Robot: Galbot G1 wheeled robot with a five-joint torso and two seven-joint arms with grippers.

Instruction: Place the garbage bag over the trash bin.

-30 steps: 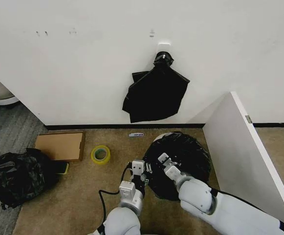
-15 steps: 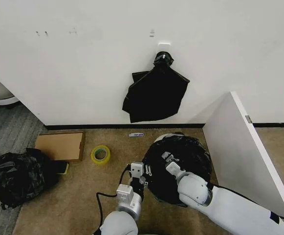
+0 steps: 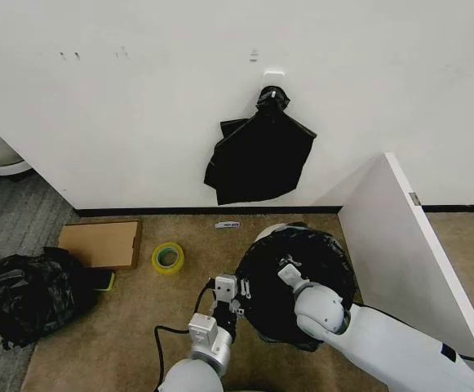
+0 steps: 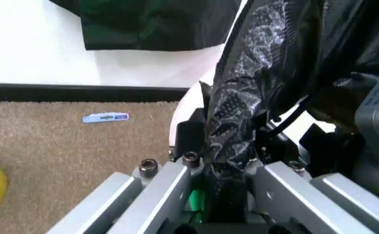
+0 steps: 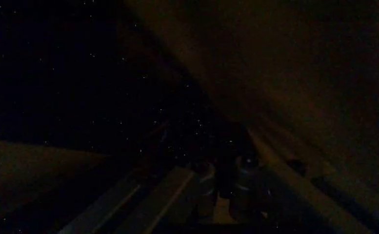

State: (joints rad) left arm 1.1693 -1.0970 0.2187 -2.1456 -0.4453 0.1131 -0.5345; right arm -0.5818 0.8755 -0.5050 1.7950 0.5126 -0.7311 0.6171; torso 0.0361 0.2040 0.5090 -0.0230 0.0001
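The garbage bag [image 3: 302, 269] hides nearly all of the trash bin [image 3: 268, 232].

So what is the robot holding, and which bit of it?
The left pincer is shut on the garbage bag, pinching a fold of its edge beside the trash bin. The right pincer reaches inside the bag; its grip cannot be told.

1. Both arms: glossy white rounded shells w/ grey joint rings, lower centre of head view.
2. Left gripper [image 3: 232, 292]: white boxy wrist block, black cable looping off it at lower left.
3. Left wrist view, bottom: silver-grey metal fingers [image 4: 169, 190], dark hex screws, green glint between.
4. Right gripper [image 3: 289, 273]: small white/grey block.
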